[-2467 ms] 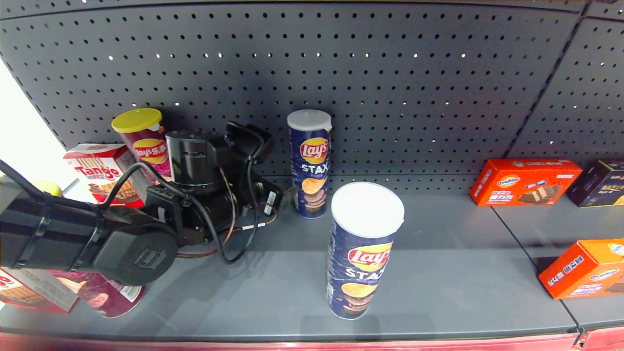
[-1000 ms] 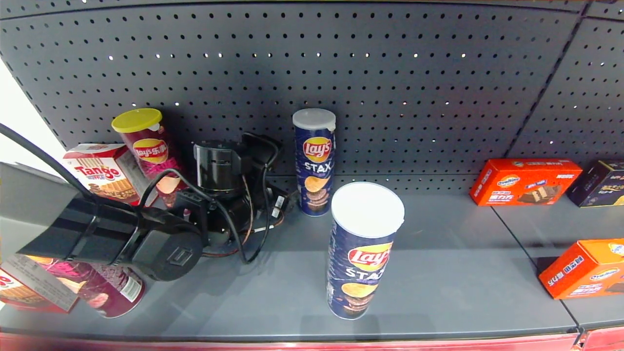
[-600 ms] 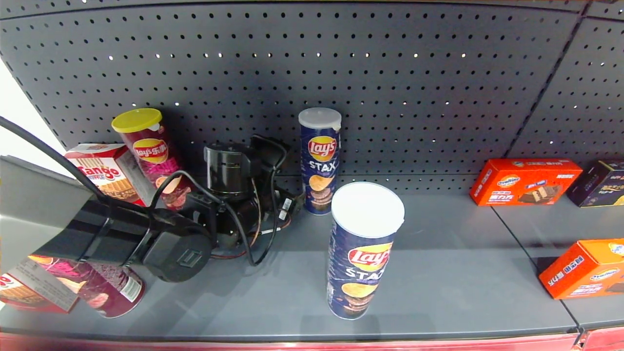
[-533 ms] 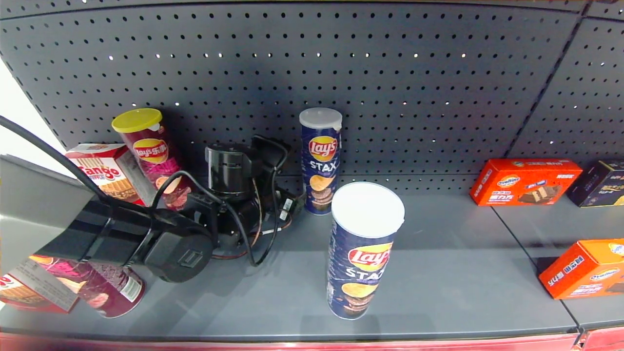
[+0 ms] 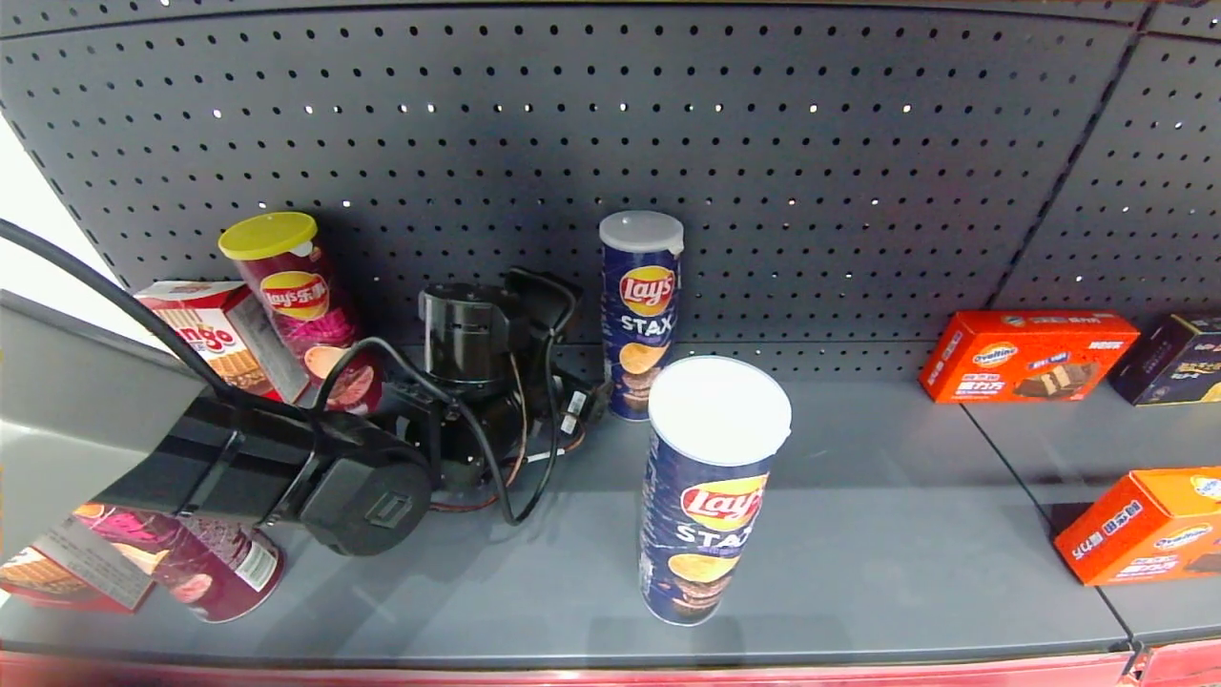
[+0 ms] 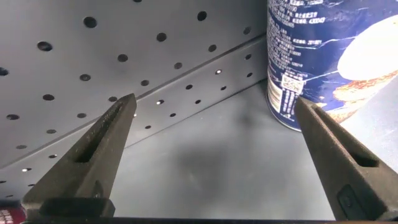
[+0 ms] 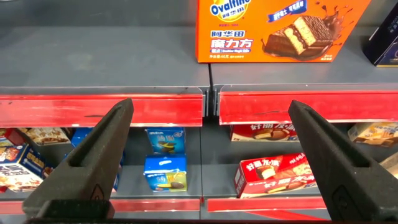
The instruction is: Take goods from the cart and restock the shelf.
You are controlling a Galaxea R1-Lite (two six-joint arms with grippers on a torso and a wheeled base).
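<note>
A blue chip can with a clear lid [image 5: 641, 315] stands upright at the back of the grey shelf [image 5: 858, 534], against the pegboard. My left gripper [image 5: 589, 399] lies low on the shelf just left of that can's base. In the left wrist view this gripper [image 6: 214, 106] is open, and the blue can [image 6: 329, 56] stands right by one fingertip [image 6: 311, 118]; I cannot tell if they touch. A second blue can with a white lid [image 5: 711, 496] stands nearer the front. My right gripper [image 7: 210, 107] is open and holds nothing, in front of the red shelf edge [image 7: 155, 109].
Left of the arm stand a maroon can with a yellow lid [image 5: 296, 296] and a wafer box [image 5: 215, 334]; another maroon can [image 5: 205, 568] stands at the front left. Orange boxes [image 5: 1025, 353] [image 5: 1140, 525] and a dark box [image 5: 1178, 358] sit at the right. Bare shelf lies between.
My left arm has slid to the right along the back of the shelf, and the rear blue can has shifted right with it, staying upright. The front can has not moved.
</note>
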